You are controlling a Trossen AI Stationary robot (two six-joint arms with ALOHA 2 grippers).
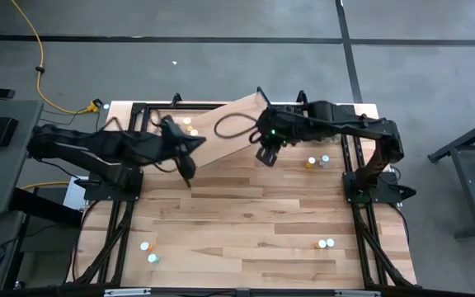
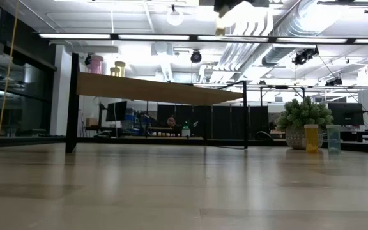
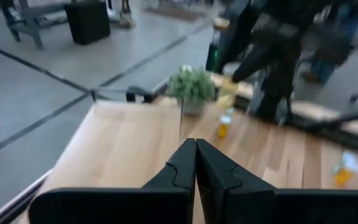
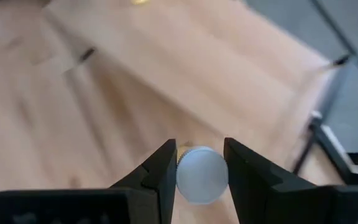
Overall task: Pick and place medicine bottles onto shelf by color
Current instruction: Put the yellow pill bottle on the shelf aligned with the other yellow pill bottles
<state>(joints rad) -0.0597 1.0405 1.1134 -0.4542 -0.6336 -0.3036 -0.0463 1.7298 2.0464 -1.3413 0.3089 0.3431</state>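
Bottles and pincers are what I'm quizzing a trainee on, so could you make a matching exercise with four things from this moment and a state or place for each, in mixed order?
Things:
1. left pincer
2. right pincer
3. plant
4. shelf

States or places:
A. stands on the table beside an orange bottle and a teal bottle
B. shut, holding nothing
C. light-wood plank on black legs, at the table's far side
D. closed on a white-capped bottle

Pairs: 1-B, 2-D, 3-A, 4-C
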